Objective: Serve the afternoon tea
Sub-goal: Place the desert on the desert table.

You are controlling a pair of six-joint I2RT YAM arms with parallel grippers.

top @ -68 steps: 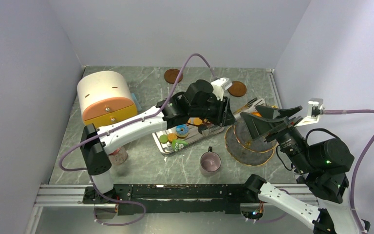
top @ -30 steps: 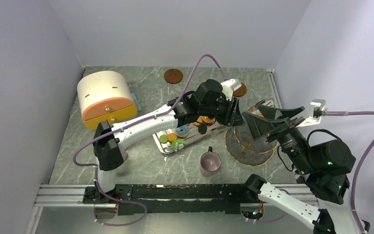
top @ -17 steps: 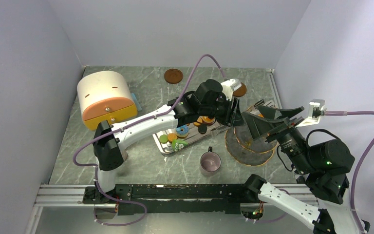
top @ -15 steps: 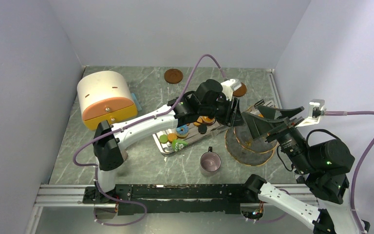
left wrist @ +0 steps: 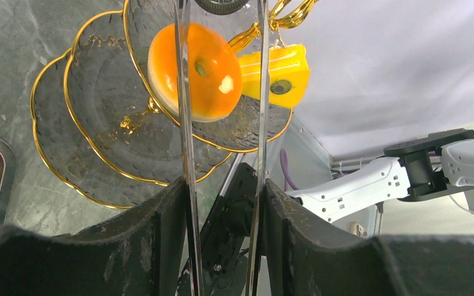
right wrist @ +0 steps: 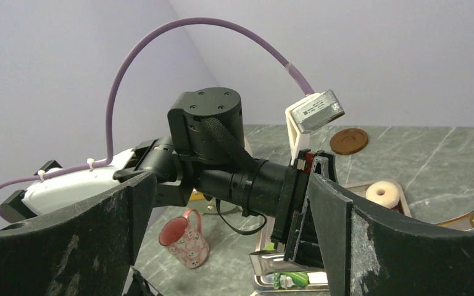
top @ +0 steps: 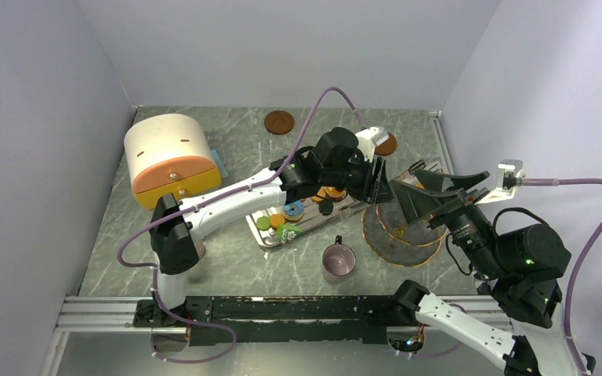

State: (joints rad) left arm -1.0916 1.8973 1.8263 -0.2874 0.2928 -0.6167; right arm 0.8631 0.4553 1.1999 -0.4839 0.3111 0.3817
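jaws of the right gripper (top: 411, 192) stand wide apart with nothing between them.

top view: the left arm (top: 227, 200) reaches across the table to the glass stand (top: 398, 243). the left gripper (top: 378, 182) hangs at the stand's left side; its jaw state cannot be read from here. the tray (top: 262, 240) lies just left of the stand and carries a blue treat (top: 291, 208), a green treat (top: 262, 222) and a black treat (top: 325, 207). the mug (top: 338, 261) stands upright on the table, near the tray's front edge but apart from it. a bread box (top: 168, 157) sits at the far left and a brown coaster (top: 279, 121) at the back.

left wrist view: the left jaws are clamped on a pair of tongs (left wrist: 186, 154), one tong arm against each finger (left wrist: 160, 234). the tong arms stand apart. an orange treat (left wrist: 207, 77) lies on the stand's top plate. one tong arm crosses in front of it and the other is clear of it; contact cannot be told. a yellow wedge (left wrist: 284, 74) lies just beside it on the same plate.

right wrist view: the right fingers, wide apart, frame the left arm's wrist. the mug stands upright below that wrist. a cream ring (right wrist: 382, 192) lies on the tray.
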